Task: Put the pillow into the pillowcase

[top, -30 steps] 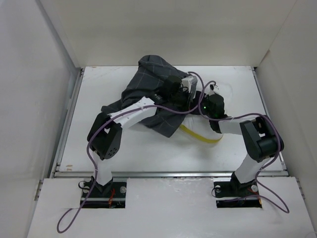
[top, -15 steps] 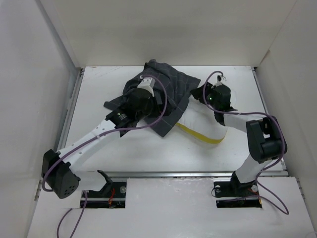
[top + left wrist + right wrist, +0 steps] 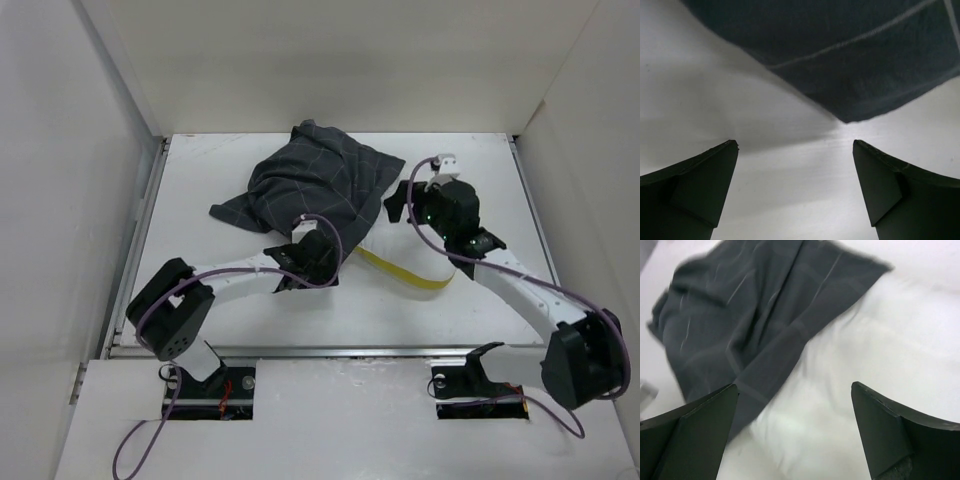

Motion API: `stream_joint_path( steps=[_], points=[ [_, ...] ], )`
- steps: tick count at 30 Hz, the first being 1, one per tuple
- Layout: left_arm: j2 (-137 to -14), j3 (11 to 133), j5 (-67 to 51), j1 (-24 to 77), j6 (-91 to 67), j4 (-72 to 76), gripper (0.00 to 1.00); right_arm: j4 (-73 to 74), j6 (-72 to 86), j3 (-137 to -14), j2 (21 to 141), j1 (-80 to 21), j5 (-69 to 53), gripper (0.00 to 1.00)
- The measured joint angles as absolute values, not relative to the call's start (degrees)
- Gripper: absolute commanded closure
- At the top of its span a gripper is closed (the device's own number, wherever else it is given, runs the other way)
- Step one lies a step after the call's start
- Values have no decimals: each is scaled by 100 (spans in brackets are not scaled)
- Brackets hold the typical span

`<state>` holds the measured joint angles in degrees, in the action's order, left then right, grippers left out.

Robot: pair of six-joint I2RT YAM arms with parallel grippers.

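My left gripper (image 3: 795, 145) is wide open and holds nothing. It hangs low over the white table (image 3: 480, 290), with a corner of the grey checked pillowcase (image 3: 320, 185) just at its 12 o'clock. The pillowcase lies partly over the cream pillow (image 3: 402, 245), which sticks out at its 4 o'clock, yellow edge showing. My right gripper (image 3: 794, 385) is open too, empty, above the pillow.
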<state>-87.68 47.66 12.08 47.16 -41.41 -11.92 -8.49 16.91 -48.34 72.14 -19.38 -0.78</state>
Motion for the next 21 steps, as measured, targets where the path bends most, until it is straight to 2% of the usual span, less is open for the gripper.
stream_joint_path(
  steps=[4, 6, 8, 9, 11, 12, 13, 14, 15, 16, 17, 21],
  points=[
    [-9292, 5037, 1492, 4720, -4058, -705, 0, -134, 1205, -4624, 6825, -2578, 84, 0],
    [-9548, 5234, 1522, 4674, -3990, -449, 12, 106, 1009, -4611, 6938, -2646, 89, 0],
    [-9747, 5391, 1533, 4589, -3942, -235, 36, 316, 819, -4615, 7199, -2692, 119, 0],
    [-9824, 5446, 1538, 4530, -3942, -172, 64, 451, 744, -4630, 7376, -2718, 169, 0],
    [-9929, 5524, 1544, 4418, -3918, -106, 94, 729, 639, -4744, 7808, -2768, 266, 0],
    [-9963, 5555, 1533, 4359, -3894, -91, 100, 834, 600, -4838, 8040, -2790, 305, 0],
    [-9990, 5588, 1529, 4311, -3881, -91, 100, 928, 548, -4987, 8300, -2805, 327, 0],
    [-10007, 5625, 1522, 4259, -3859, -86, 100, 1011, 484, -5153, 8549, -2821, 333, 13],
    [-10014, 5651, 1520, 4233, -3830, -78, 100, 1083, 397, -5321, 8772, -2821, 301, 33],
    [-10012, 5671, 1520, 4219, -3791, -75, 100, 1151, 318, -5507, 8991, -2821, 257, 61],
    [-10001, 5686, 1511, 4219, -3747, -71, 100, 1177, 250, -5693, 9205, -2818, 213, 100],
    [-9804, 5730, 1426, 4316, -3457, -117, 100, 919, 449, -6178, 9703, -2812, -27, 100]
  ],
)
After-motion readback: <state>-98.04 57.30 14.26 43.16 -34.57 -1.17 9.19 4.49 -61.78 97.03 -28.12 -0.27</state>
